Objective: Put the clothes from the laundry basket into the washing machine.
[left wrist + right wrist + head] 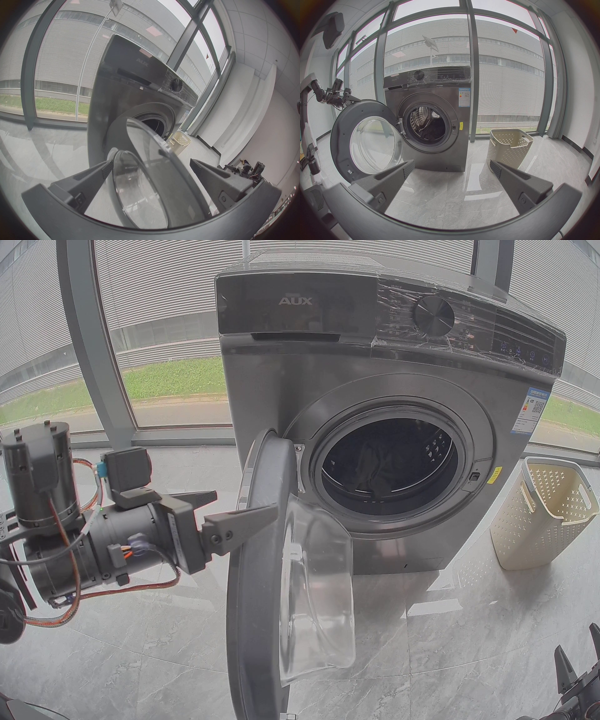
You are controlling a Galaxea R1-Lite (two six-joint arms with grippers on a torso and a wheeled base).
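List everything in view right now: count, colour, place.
washer: 1, grey, ahead by the windows, mouth facing the robot
door: 1, grey rim with a clear bowl, swung open on the washer's left
clothes: dark bundle, count unclear, inside the drum
basket: 1, cream, on the floor to the right of the washer
floor: grey marble tiles
windows: glass wall with grey frames, behind the washer
left gripper: open, black, at the door's upper edge; contact unclear
right gripper: open, black, low on the right, back from the washer
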